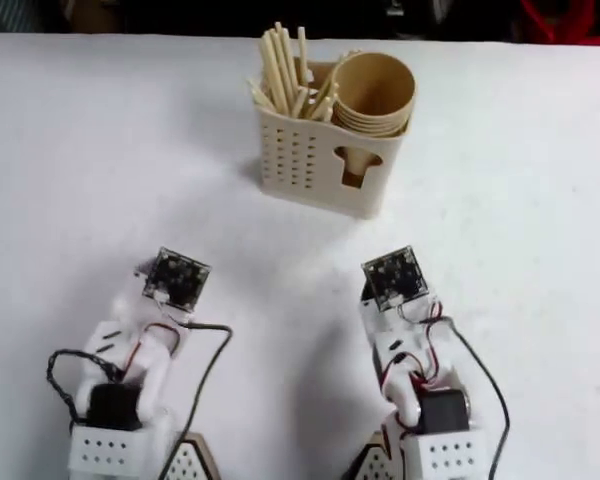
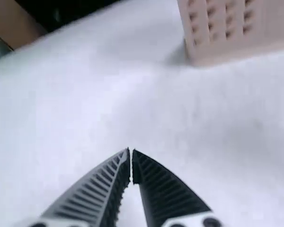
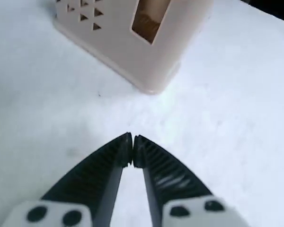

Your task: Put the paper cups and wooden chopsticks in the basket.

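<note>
Tabletop [image 1: 90, 140] carries the perforated basket [image 1: 315, 165], and short of it both arms sit folded low. The left arm [image 1: 130, 370] is off the basket's near-left corner and the right arm [image 1: 415, 350] before its front. The left gripper [image 2: 131, 163] and right gripper [image 3: 132, 146] are each pinched closed on nothing, tips aimed toward the basket. Inside the basket, stacked paper cups [image 1: 375, 95] fill its right compartment and wooden chopsticks [image 1: 285, 65] stand in its left, their lower parts hidden by its wall except a patch of cup through the front cutout.
</note>
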You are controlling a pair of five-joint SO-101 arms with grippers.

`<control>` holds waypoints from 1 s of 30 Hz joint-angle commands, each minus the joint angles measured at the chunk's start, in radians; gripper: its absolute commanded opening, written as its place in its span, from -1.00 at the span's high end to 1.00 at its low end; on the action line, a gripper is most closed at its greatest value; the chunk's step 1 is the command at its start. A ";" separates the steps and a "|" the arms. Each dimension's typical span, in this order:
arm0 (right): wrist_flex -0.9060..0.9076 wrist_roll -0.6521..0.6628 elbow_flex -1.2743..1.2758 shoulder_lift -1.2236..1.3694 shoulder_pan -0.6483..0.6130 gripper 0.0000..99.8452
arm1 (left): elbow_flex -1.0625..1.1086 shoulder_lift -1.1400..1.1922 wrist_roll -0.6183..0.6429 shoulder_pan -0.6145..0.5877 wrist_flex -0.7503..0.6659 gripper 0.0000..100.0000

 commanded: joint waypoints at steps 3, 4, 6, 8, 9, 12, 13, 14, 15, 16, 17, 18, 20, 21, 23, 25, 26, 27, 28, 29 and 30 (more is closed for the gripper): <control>0.059 0.008 0.017 -0.013 -0.016 0.96 | -0.005 -0.008 -0.008 -0.007 0.187 0.94; 0.085 0.008 0.017 -0.013 -0.018 0.96 | -0.005 -0.008 -0.008 -0.007 0.204 0.94; 0.154 0.008 0.017 -0.013 -0.018 0.96 | -0.005 -0.008 -0.008 -0.007 0.252 0.94; 0.228 0.008 0.017 -0.013 -0.013 0.96 | -0.005 -0.008 -0.008 -0.007 0.302 0.94; 0.263 0.008 0.017 -0.013 -0.010 0.96 | -0.005 -0.008 -0.008 -0.007 0.321 0.94; 0.415 0.011 0.017 -0.013 -0.008 0.96 | -0.005 -0.008 -0.008 -0.007 0.400 0.94; 0.464 0.014 0.017 -0.013 -0.008 0.96 | -0.005 -0.008 -0.008 -0.007 0.427 0.94; 0.469 0.014 0.017 -0.015 -0.010 0.96 | -0.005 -0.008 -0.008 -0.007 0.433 0.94; 0.461 0.011 0.017 -0.013 -0.010 0.96 | -0.005 -0.008 -0.008 -0.007 0.431 0.94; 0.461 0.012 0.017 -0.013 -0.010 0.96 | -0.005 -0.008 -0.008 -0.007 0.431 0.94; 0.461 0.014 0.017 -0.013 -0.012 0.96 | -0.005 -0.008 -0.008 -0.007 0.431 0.94; 0.461 0.014 0.017 -0.013 -0.013 0.96 | -0.005 -0.008 -0.008 -0.007 0.431 0.94; 0.461 0.014 0.017 -0.013 -0.013 0.96 | -0.005 -0.008 -0.008 -0.004 0.431 0.94; 0.461 0.014 0.017 -0.013 -0.013 0.96 | -0.005 -0.008 -0.008 -0.002 0.431 0.94; 0.461 0.014 0.017 -0.013 -0.013 0.96 | -0.005 -0.008 -0.008 -0.005 0.431 0.94; 0.461 0.014 0.017 -0.013 -0.013 0.96 | -0.005 -0.008 -0.008 -0.004 0.431 0.94; 0.461 0.014 0.017 -0.013 -0.013 0.96 | -0.005 -0.008 -0.008 -0.004 0.431 0.94; 0.461 0.014 0.017 -0.013 -0.013 0.96 | -0.005 -0.008 -0.008 -0.004 0.431 0.94; 0.461 0.014 0.017 -0.013 -0.013 0.96 | -0.005 -0.008 -0.008 -0.004 0.431 0.94; 0.461 0.014 0.017 -0.013 -0.013 0.96 | -0.005 -0.008 -0.008 -0.004 0.431 0.94; 0.461 0.014 0.017 -0.013 -0.013 0.96 | -0.005 -0.008 -0.008 -0.004 0.431 0.94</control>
